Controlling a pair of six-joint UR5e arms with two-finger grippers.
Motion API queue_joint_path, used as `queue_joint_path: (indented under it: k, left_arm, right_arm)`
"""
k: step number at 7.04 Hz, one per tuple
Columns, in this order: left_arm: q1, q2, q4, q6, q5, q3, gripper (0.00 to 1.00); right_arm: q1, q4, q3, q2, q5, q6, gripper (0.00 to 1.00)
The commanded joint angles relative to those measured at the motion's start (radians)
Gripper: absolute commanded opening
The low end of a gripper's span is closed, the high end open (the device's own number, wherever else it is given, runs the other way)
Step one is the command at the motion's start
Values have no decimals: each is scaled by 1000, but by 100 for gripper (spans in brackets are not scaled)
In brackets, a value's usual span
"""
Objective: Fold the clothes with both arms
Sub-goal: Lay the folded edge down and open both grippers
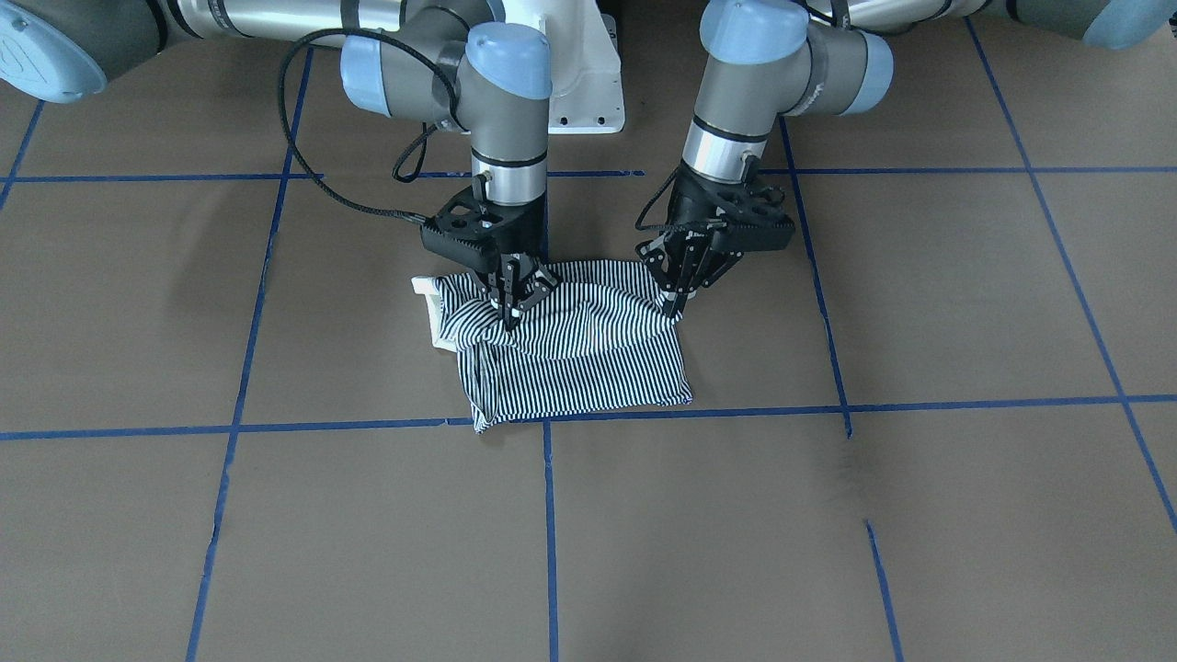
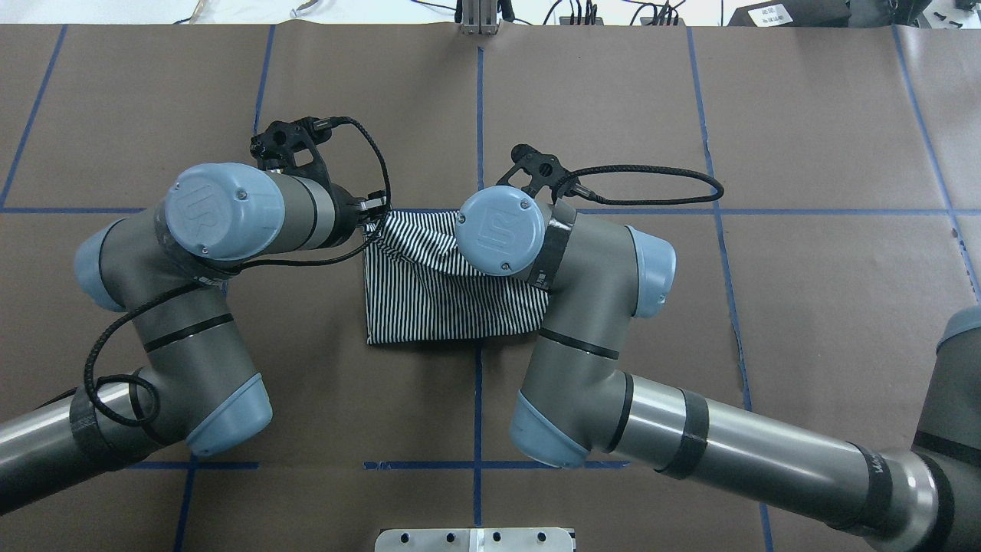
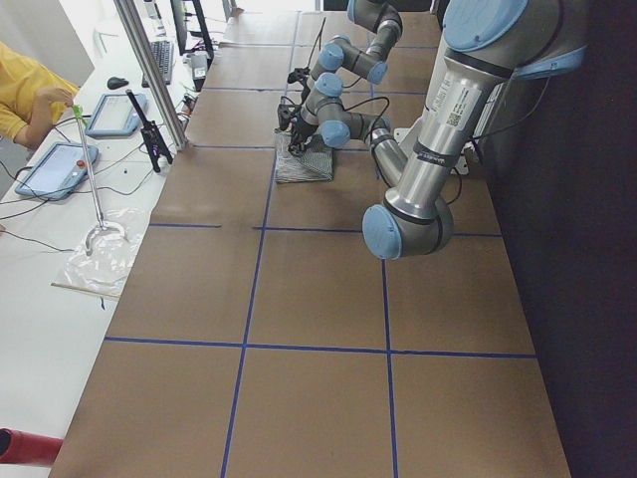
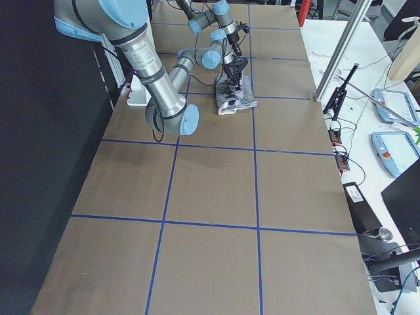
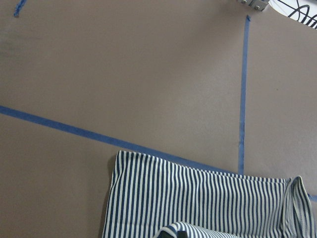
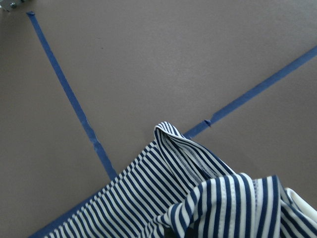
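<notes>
The navy-and-white striped polo shirt (image 1: 570,349) lies folded into a small rectangle at the table's middle, its cream collar (image 1: 428,287) poking out on the front view's left. My right gripper (image 1: 508,317) is shut, pinching a bunched fold of the shirt near the collar end. My left gripper (image 1: 677,303) is shut on the shirt's opposite back corner. In the overhead view the shirt (image 2: 437,307) shows between both wrists, which hide the grippers. The left wrist view shows the shirt (image 5: 198,198) flat, with a raised edge at the bottom. The right wrist view shows lifted folds of the shirt (image 6: 173,168).
The white pedestal base (image 1: 588,83) stands just behind the shirt. Blue tape lines (image 1: 552,515) grid the brown table. Along the far side are a metal post (image 3: 149,70), tablets (image 3: 55,164) and a person in yellow (image 3: 20,100).
</notes>
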Motion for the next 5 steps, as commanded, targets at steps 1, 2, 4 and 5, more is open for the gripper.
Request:
queue_joint_path:
  k: [1, 2, 4, 5]
  left_arm:
    - [-8, -8, -90, 13, 3, 106, 0]
    - [-8, -17, -90, 13, 3, 126, 0]
    - [-6, -15, -96, 131, 3, 127, 99]
    - [-15, -6, -96, 219, -3, 107, 100]
  right_arm:
    - [25, 101, -144, 38, 1, -24, 0]
    - [25, 106, -164, 38, 3, -30, 0]
    - [25, 106, -163, 38, 12, -156, 99]
    - [43, 106, -153, 39, 33, -177, 100]
